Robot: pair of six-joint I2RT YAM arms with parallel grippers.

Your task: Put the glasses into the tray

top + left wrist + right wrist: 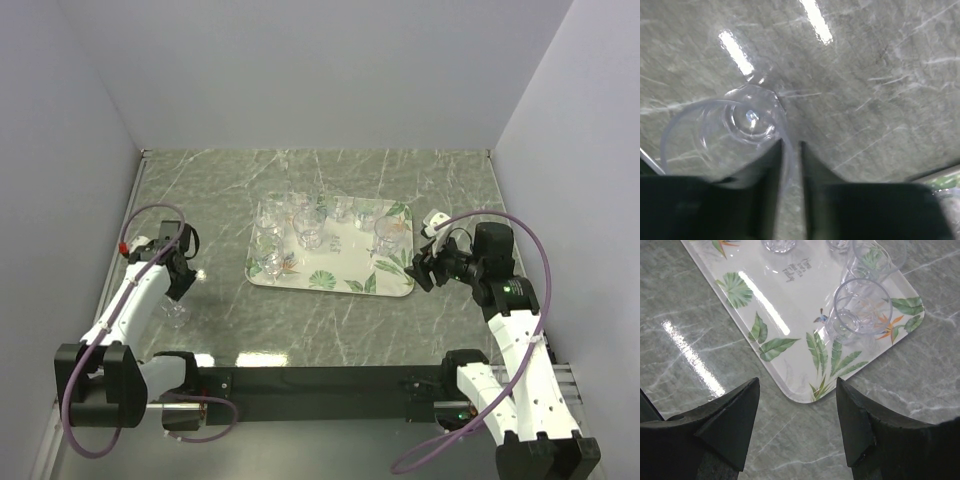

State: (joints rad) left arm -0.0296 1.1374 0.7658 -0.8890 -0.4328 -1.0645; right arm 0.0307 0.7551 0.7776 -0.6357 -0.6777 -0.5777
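One clear glass (175,312) stands on the marble table at the left, apart from the tray. My left gripper (178,290) is down over it. In the left wrist view the glass (740,125) is seen from above, and its thin wall runs through the narrow gap of my left gripper (790,142), whose jaws are closed against it. The leaf-printed tray (300,285) lies mid-table with several glasses (305,225) standing in it. My right gripper (418,272) hovers open and empty off the tray's near right corner (790,305), where another glass (862,307) stands.
White walls enclose the table on the left, back and right. A black rail (320,380) with the arm bases runs along the near edge. Bare marble lies between the tray and the left glass.
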